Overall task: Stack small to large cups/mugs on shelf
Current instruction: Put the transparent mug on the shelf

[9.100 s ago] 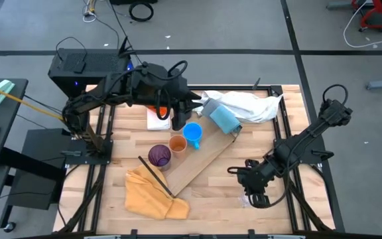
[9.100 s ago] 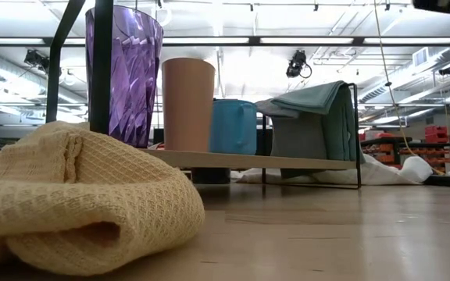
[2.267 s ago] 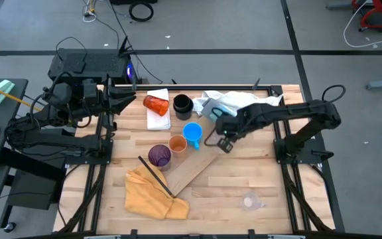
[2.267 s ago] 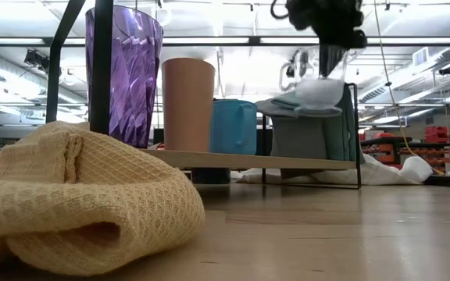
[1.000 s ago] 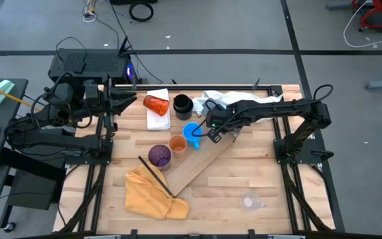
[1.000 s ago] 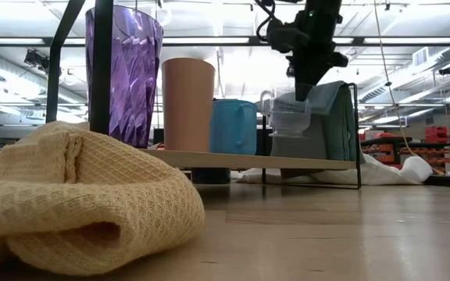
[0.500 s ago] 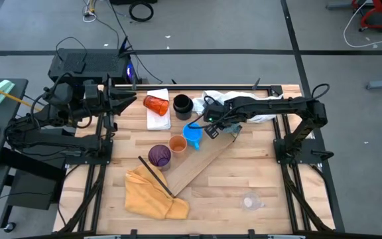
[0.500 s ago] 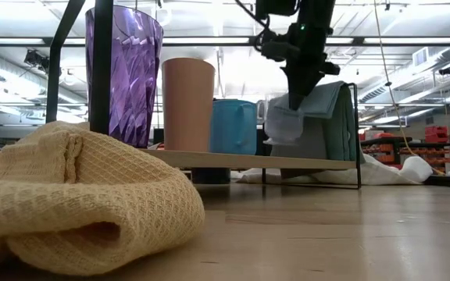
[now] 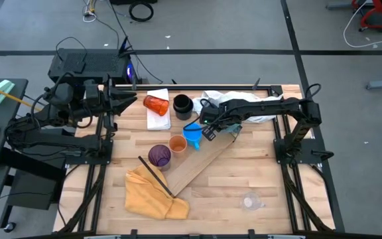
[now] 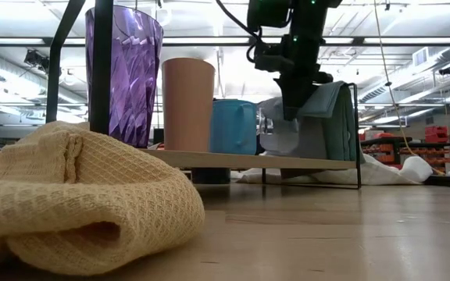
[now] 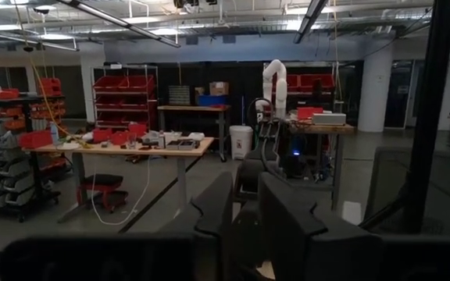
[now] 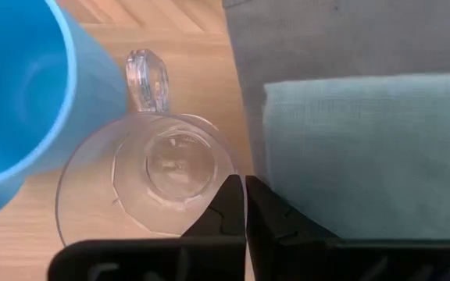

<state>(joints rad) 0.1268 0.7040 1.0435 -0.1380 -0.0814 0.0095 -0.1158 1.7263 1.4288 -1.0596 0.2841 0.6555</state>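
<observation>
Clear glass mug (image 12: 151,187), pinched by its rim between the right gripper (image 12: 244,207) fingers, lowered onto the pale wooden shelf board (image 9: 201,162) just beside the bright blue mug (image 9: 192,135), handle pointing away from the gripper. Seen from the low view hanging at about board level next to that blue mug (image 10: 233,126); whether its base already touches the wood cannot be told. Fingers nearly together, only the thin glass wall between them.

Placing step, by the look of it: fourth cup joining the row of purple tumbler (image 9: 159,155), small orange cup (image 9: 178,143) and blue mug. Next, probably a gentle set-down, then opening and lifting straight up so as not to knock the neighbour or drag the folded teal cloth (image 12: 366,148) lying close on the other side. Red-orange tumbler (image 9: 155,104) on its side on a white pad, and black mug (image 9: 182,103), not yet on the board.

Left gripper (image 11: 244,226) parked high above the table's left edge area, fingers close together, holding nothing.

Butcher-block tabletop (image 9: 244,172), yellow waffle towel (image 9: 154,192) near the board's end, white cloth (image 9: 244,103) at the far side. Beyond, grey floor, cables, workshop benches and red bins.
</observation>
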